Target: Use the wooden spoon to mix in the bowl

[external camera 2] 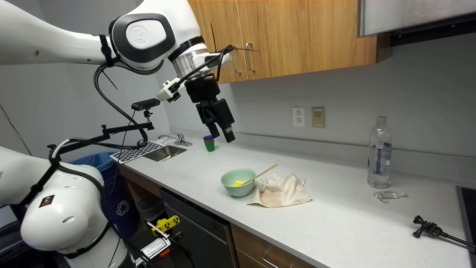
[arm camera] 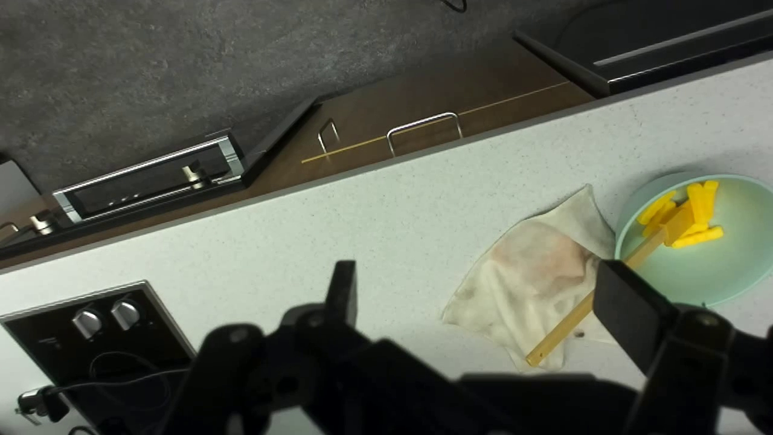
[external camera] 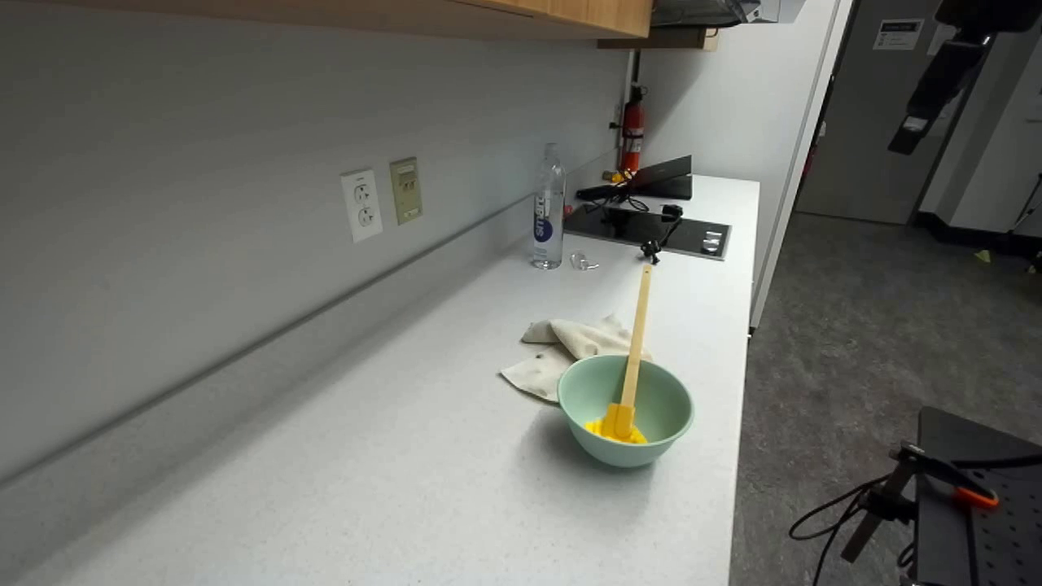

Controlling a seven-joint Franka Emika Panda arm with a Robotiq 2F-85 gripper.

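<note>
- I read "smartwater" on the bottle [external camera 2: 379, 156], three o'clock of the bowl [external camera 2: 238, 191] in an exterior view.
- Wooden spoon [external camera 2: 261, 174] slants toward two.
- End effector [arm camera: 477, 278] spread wide.

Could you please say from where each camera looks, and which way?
Exterior view: raised, looking along the speckled white counter; black fingers partly show.
Exterior view: near the white robot arm, looking across the counter; arm, fingers show.
Wrist view: on the arm, looking down at the counter; fingers at bottom.
All share the round mint-green bowl.
</note>
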